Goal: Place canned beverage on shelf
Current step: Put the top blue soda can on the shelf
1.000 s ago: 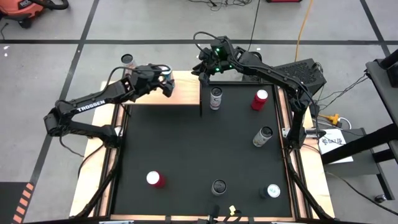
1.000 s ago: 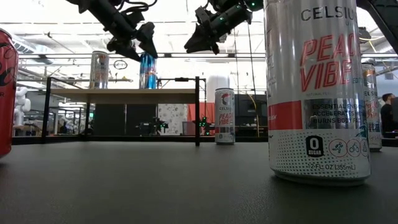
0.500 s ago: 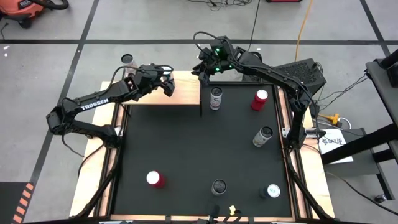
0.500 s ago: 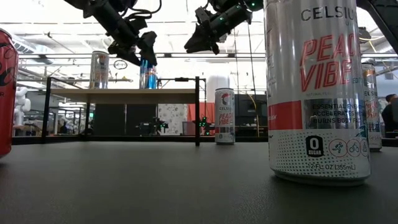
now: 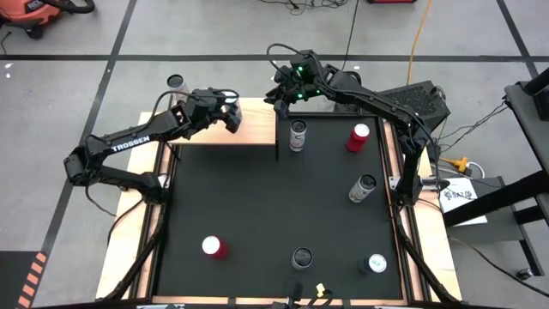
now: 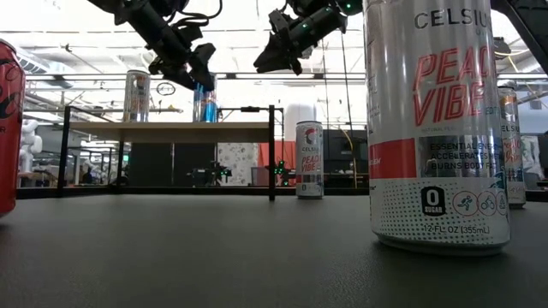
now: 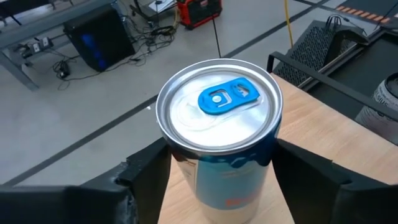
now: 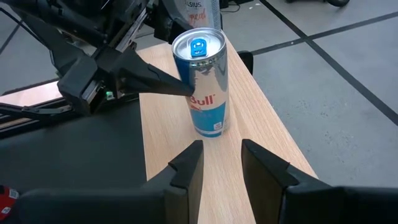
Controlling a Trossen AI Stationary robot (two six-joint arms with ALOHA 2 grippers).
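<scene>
table stock, near edge to far edge.

- front row on the black table [image 5: 257,197]: short red can [image 5: 213,247], dark-topped can [image 5: 301,257], white-topped can [image 5: 376,263]. all upright, well apart, not shelved.
- mid table, right side: grey can [image 5: 365,187], upright, alone. not shelved.
- far table: second red can [image 5: 358,136] and peach-label can [image 5: 298,135], the latter just beside the shelf's black corner leg, standing on the table and not on the board. not shelved.
- shelf [image 5: 253,129], far left of the table: pale board on thin black legs, bare along its right half.
- blue can [image 8: 205,87]: upright on the shelf board, about midway along it, base flat on the wood.
- left gripper [image 5: 228,114]: over the shelf, one finger either side of the blue can near its top, both pressed against its wall; a clamped hold, from the look of it.
- silver can [image 6: 137,96]: upright toward the shelf's left end, apart from the blue can, nothing touching it.
- right gripper [image 6: 270,58]: hangs in the air off the shelf's right end, fingers a little apart, nothing between them; waiting.

status, as judged: two cans on the shelf, six on the table. the blue can looks delivered but not let go; for this can, what is left is to shift it further left along the shelf, then spread the fingers and lift clear without tipping it. room on the board for more.
</scene>
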